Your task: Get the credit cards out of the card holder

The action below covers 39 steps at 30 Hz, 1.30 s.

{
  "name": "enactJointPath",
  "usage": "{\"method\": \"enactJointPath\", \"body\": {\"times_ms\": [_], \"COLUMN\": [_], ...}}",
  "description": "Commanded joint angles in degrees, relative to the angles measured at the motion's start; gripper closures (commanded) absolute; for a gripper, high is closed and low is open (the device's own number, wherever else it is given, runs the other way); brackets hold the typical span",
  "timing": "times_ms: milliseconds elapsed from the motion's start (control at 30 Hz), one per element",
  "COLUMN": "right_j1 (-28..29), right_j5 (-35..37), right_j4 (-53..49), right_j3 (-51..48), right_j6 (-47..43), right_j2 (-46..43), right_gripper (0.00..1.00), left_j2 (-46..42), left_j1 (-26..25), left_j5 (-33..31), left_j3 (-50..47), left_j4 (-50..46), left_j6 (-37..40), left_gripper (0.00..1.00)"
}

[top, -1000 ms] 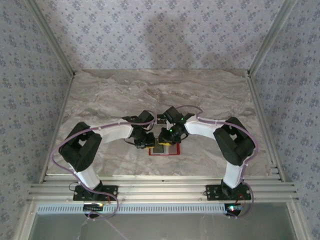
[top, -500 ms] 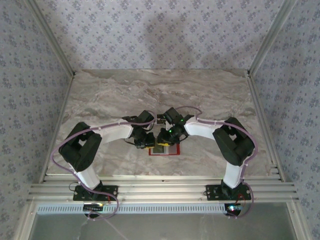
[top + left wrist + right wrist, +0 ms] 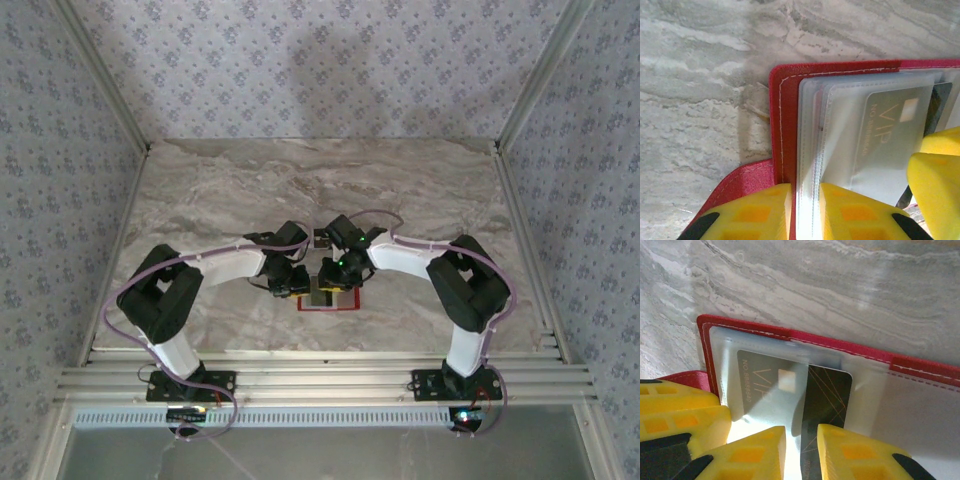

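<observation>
Grey-veined marble desk point(image 3: 250, 190) under patterned wallpaper point(image 3: 320, 70); near its front middle lies the holder point(image 3: 345, 305), red and stitched, open flat with its frosted sleeves up. The card point(image 3: 827, 395) sits in the top pocket point(image 3: 725, 370); its dark, gold-lined end is bare beyond the film and the rest shows grey beneath it, so I judge it partly drawn, not yet free.

Right fingers point(image 3: 832, 450), yellow, stand narrowly apart with the card's dark end running down between them; whether they pinch it I cannot tell. Left fingers point(image 3: 832, 210) stand part open around the upturned edge of the pocket leaves point(image 3: 807, 150), just beside the holder's red border; the two pairs sit almost touching.

What could go wrong: the film may cling and drag the holder along if the thin leaves slip from the left grip; a skewed pull could jam a corner against the pocket seam or bow the card; with the pairs so close, a knock between them seems likely; any further cards in lower leaves are hidden.

Writing: "VIP" in pale capitals beside a chip point(image 3: 786, 380); beneath it "NO" and a run of digits that look like eights, too soft to be sure; no brand legible.
</observation>
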Motion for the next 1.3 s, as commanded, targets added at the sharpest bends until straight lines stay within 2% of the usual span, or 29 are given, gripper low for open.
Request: {"method": "enactJointPath", "body": {"times_ms": [0,233,533,1267], "right_j1": [-0.2,-1.7,-4.3,-5.1], "right_j5": [1.4,-1.8,-3.0,-7.3], "right_j4": [-3.0,0.7,2.4,9.6], "right_j3": [0.4,-2.3,-6.9,-10.1], "right_j6": [-0.9,0.8,0.9,-0.3], "right_j2": [-2.2,-7.4,-9.9,-5.2], "right_gripper": [0.73,0.73,0.73,0.73], "left_j2": [-1.5,-2.5,1.0,5.1], "left_j1": [0.0,0.0,0.0,-0.1], "left_j5": [-0.5,-1.4,-1.1,-0.6], "left_j3": [-0.3,2.7,7.4,4.8], "left_j4": [-1.8,-3.3,-4.4,-5.9], "left_j6": [-0.6,-0.1,1.3,2.9], "left_gripper": [0.77,0.77,0.76,0.76]}}
